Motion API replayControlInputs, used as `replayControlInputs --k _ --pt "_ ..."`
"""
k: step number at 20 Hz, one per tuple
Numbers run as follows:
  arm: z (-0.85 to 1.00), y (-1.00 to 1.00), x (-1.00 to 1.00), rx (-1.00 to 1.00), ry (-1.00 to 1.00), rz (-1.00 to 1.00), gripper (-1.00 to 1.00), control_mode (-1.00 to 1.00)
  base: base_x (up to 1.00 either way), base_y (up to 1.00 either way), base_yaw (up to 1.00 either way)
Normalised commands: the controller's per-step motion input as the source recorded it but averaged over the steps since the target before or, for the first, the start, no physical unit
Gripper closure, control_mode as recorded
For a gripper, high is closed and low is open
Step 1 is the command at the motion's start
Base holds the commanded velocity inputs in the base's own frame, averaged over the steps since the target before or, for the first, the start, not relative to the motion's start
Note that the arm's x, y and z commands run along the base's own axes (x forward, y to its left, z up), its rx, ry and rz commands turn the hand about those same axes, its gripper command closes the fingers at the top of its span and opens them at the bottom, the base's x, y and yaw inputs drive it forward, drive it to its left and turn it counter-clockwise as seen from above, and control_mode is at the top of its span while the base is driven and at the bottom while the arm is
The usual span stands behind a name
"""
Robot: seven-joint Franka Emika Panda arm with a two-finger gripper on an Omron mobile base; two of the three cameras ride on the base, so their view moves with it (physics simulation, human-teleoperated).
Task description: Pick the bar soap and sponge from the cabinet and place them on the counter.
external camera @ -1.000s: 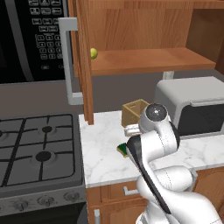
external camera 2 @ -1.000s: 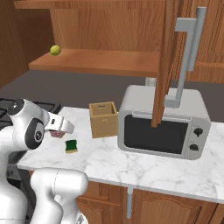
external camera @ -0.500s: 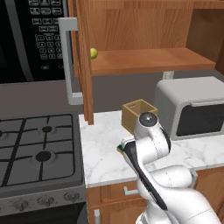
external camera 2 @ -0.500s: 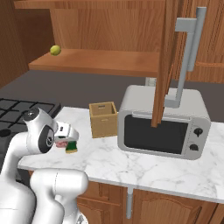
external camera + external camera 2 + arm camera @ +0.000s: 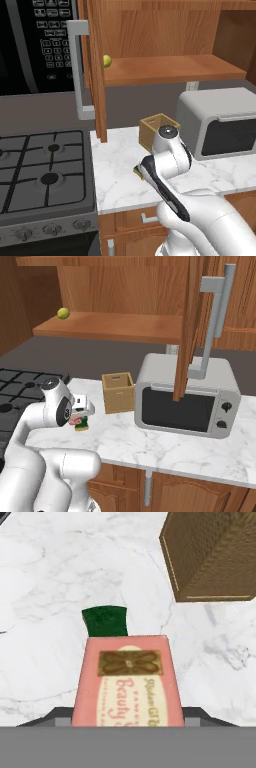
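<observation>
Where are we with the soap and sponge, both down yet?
Done: the sponge already lies on the counter, out of the cabinet. In hand: the gripper holds the soap low over the marble, just above the sponge and beside the wooden box. Left: set the soap down, release, pull the arm away.

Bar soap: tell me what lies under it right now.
The sponge lies on the counter below the bar soap, its dark green top poking out beyond the soap's far edge. The soap covers the rest, so whether they touch cannot be told.
</observation>
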Motion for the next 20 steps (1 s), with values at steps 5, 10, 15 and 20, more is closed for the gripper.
replayControlInputs --k 5,10,15,20 --pt "-0.25 -0.18 0.02 0.00 0.01 0.11 1.00 -1.00 0.00 0.00 0.00" --pt "-0.23 -0.16 0.00 0.00 0.00 0.08 1.00 -1.00 0.00 0.00 0.00" --pt "-0.23 -0.28 0.00 0.00 0.00 0.07 1.00 -1.00 0.00 0.00 0.00" --pt "-0.27 -0.34 -0.06 0.00 0.00 0.02 1.00 -1.00 0.00 0.00 0.00"
